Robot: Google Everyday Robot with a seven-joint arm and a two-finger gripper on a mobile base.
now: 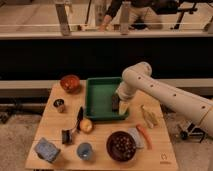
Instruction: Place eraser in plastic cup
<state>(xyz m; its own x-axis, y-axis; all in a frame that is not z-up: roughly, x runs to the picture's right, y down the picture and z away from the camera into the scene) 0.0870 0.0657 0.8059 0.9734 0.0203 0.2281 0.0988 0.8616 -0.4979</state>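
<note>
The eraser (115, 102) is a small dark block lying in the right part of the green tray (99, 97). My gripper (120, 99) hangs from the white arm, well above the tray's right side, over the eraser. It does not touch the eraser. The light blue plastic cup (84, 150) stands upright near the table's front edge, left of the dark bowl (122, 146) and well in front and left of my gripper.
An orange bowl (70, 83) stands at the back left, with a small metal cup (59, 105) in front of it. A black clip (66, 136), a blue block (47, 149), a round fruit (86, 125), a carrot (142, 136) and a yellow item (148, 116) lie around the tray.
</note>
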